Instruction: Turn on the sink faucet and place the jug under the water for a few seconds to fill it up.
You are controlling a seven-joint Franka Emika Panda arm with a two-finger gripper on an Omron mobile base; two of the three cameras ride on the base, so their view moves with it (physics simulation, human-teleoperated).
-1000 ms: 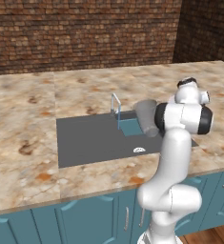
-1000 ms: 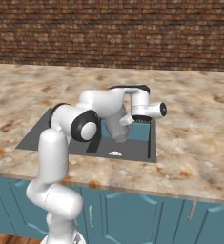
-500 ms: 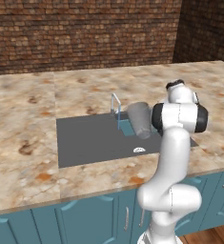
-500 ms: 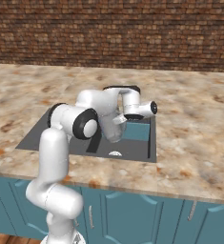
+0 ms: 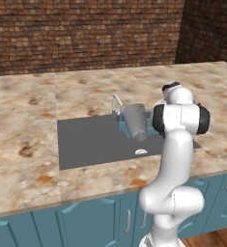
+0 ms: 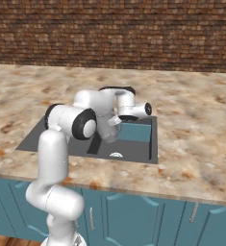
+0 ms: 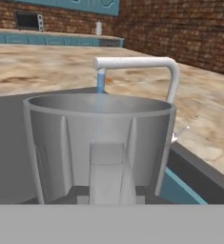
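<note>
Fingers (image 6: 115, 121) clenched on the jug (image 5: 135, 121), holding it up over the sink (image 5: 93, 140), tilted in the base views with its open mouth turned up toward the faucet (image 5: 117, 103). In the hand view, jug (image 7: 98, 147) right ahead of the fingers, mouth facing up, seen at a shallow slant over its near rim, its looped handle at the near side in the middle. Faucet spout (image 7: 137, 64) reaching across just beyond the far rim of the jug, a thin blue stream of water (image 7: 100, 82) falling from its end down behind that rim. Cannot tell from the pictures if the stream really enters the jug or passes just behind it. Small round white drain (image 5: 141, 152) lying on the dark sink floor below the jug and nearer to the front edge. Teal inner wall (image 6: 133, 133) showing beside the fingers in the right base view. Speckled stone counter (image 5: 33, 116) all around the sink, brick wall (image 5: 81, 34) far beyond.
</note>
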